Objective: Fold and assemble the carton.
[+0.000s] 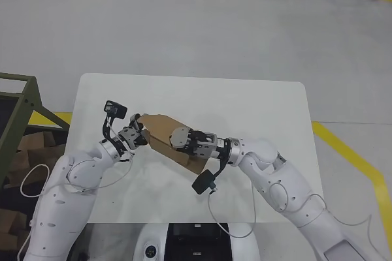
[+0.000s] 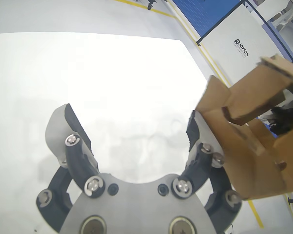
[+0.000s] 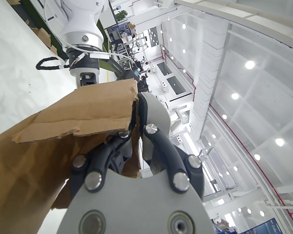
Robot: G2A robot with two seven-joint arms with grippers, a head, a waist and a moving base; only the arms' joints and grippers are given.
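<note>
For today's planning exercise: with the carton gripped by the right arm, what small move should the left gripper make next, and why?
Probably shift the left gripper sideways so a flap of the carton enters its open jaws: the cardboard lies outside one finger, while the right gripper clamps a wall.

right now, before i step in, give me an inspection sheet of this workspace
surface: white table with rounded corners.
job's things: brown carton, partly folded, over the table between both arms.
clutter: nothing seen.
end effectors: left end effector open, carton against the outside of one finger; right end effector shut on a carton panel.
cables: black loop and white lead at the left wrist.
surroundings: green frame with cardboard pieces beside the table; yellow floor tape.
</note>
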